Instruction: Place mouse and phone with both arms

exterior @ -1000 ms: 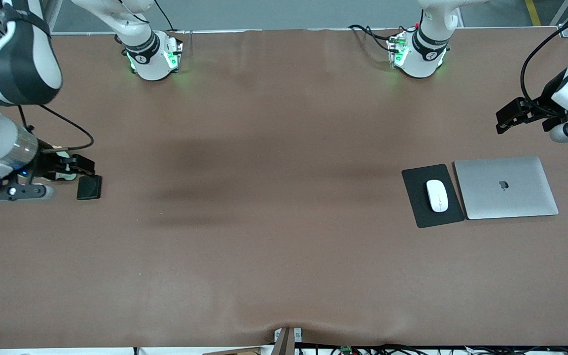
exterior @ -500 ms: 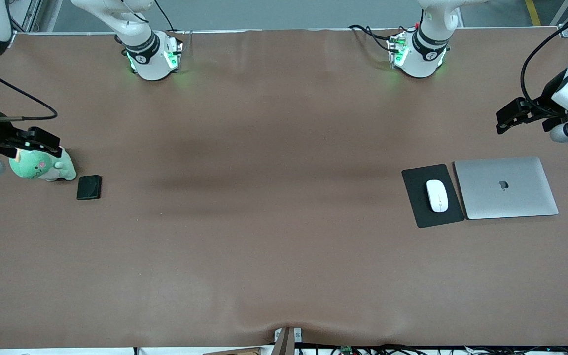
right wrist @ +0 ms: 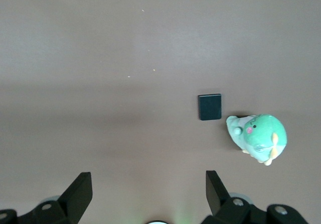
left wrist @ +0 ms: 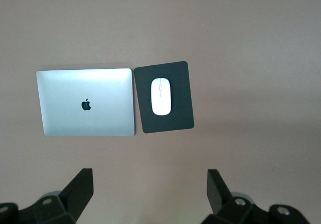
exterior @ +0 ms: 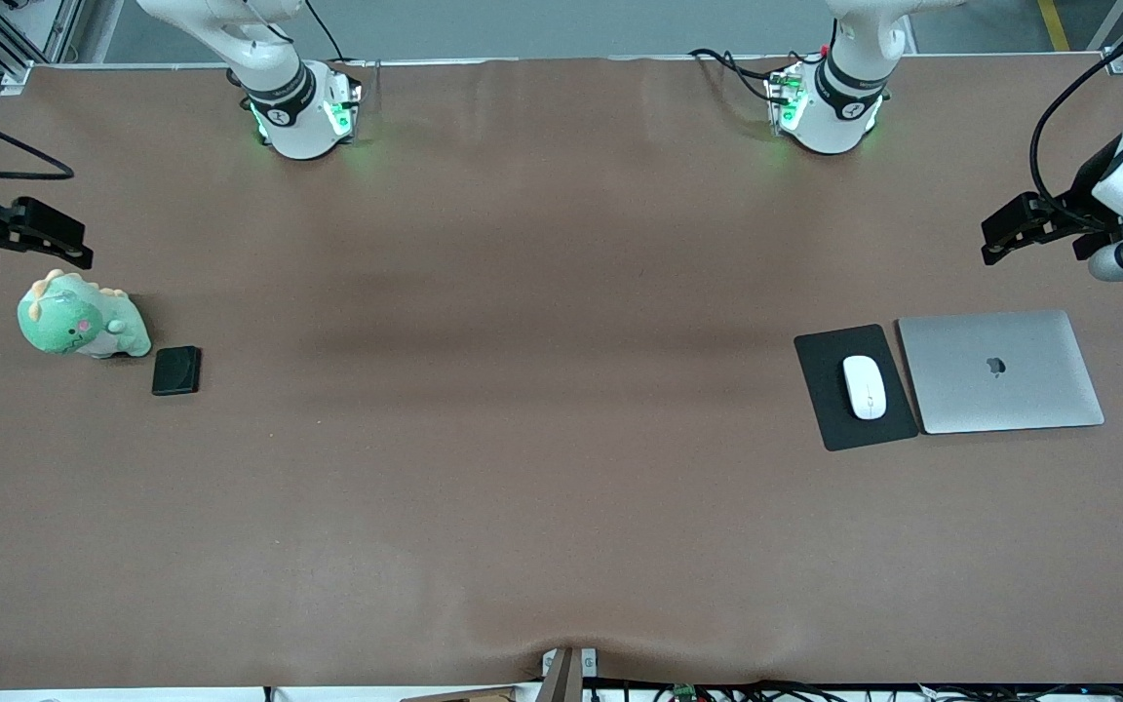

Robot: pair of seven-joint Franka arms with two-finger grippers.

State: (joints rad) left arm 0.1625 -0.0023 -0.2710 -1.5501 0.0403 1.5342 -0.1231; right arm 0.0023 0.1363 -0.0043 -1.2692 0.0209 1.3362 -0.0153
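Note:
The black phone (exterior: 176, 370) lies flat on the table at the right arm's end, beside a green plush toy; it also shows in the right wrist view (right wrist: 209, 107). The white mouse (exterior: 865, 386) lies on a black mouse pad (exterior: 830, 414) at the left arm's end, and shows in the left wrist view (left wrist: 161, 96). My right gripper (exterior: 69, 242) is open and empty, up over the table's edge at its end, apart from the phone. My left gripper (exterior: 990, 242) is open and empty, up over the table beside the laptop, apart from the mouse.
A green plush dinosaur (exterior: 82, 327) sits next to the phone, also in the right wrist view (right wrist: 258, 137). A closed silver laptop (exterior: 1000, 370) lies beside the mouse pad, also in the left wrist view (left wrist: 85, 102). The brown table (exterior: 542, 390) stretches between the two groups.
My right gripper has lifted away from beside the phone toward the table's end, uncovering the plush toy. The phone stays flat on the table. The left arm has not moved.

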